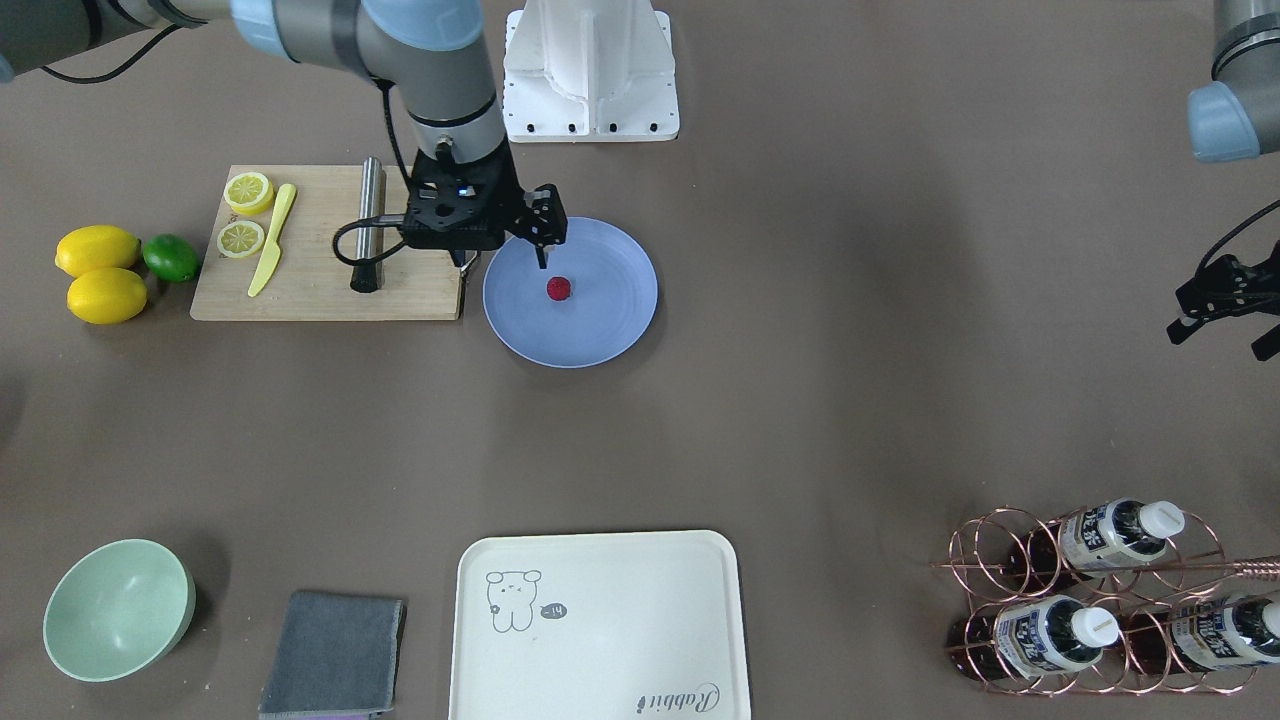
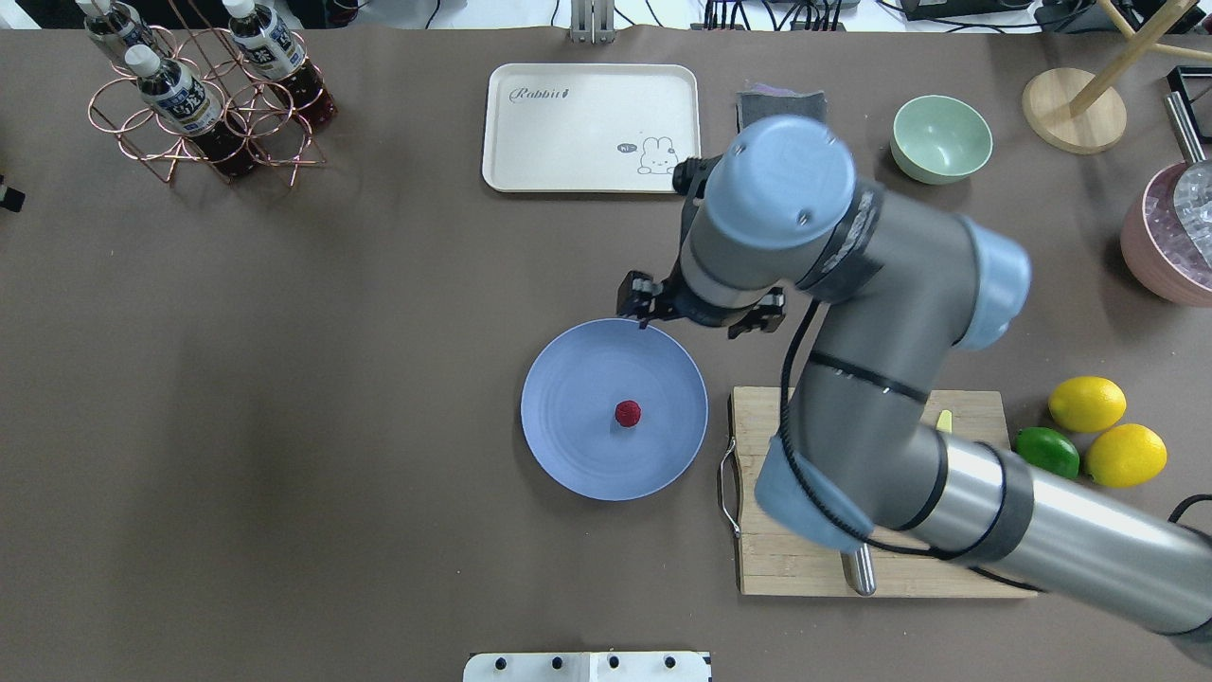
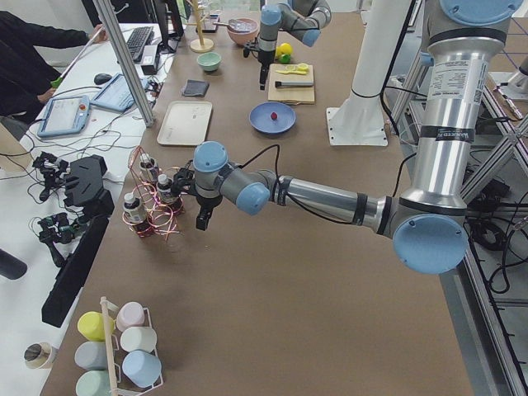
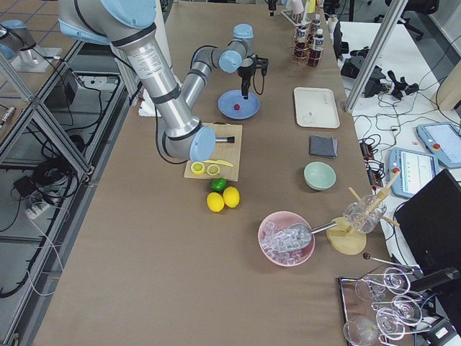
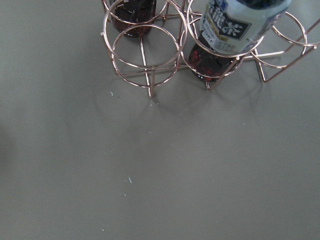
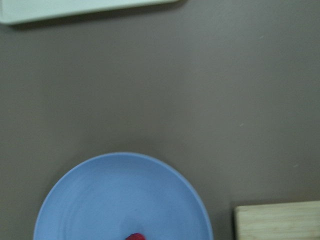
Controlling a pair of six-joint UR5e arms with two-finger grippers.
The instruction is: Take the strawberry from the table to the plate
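Overhead exterior, strawberry [image 2: 628,413] inside plate [image 2: 578,445]; bottles [image 2: 180,95] in rack [image 2: 175,156]

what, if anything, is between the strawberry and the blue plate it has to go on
Nothing visible does: the strawberry already lies on the plate, near its middle. The right claw hangs open and empty by the plate's edge, apart from the berry.
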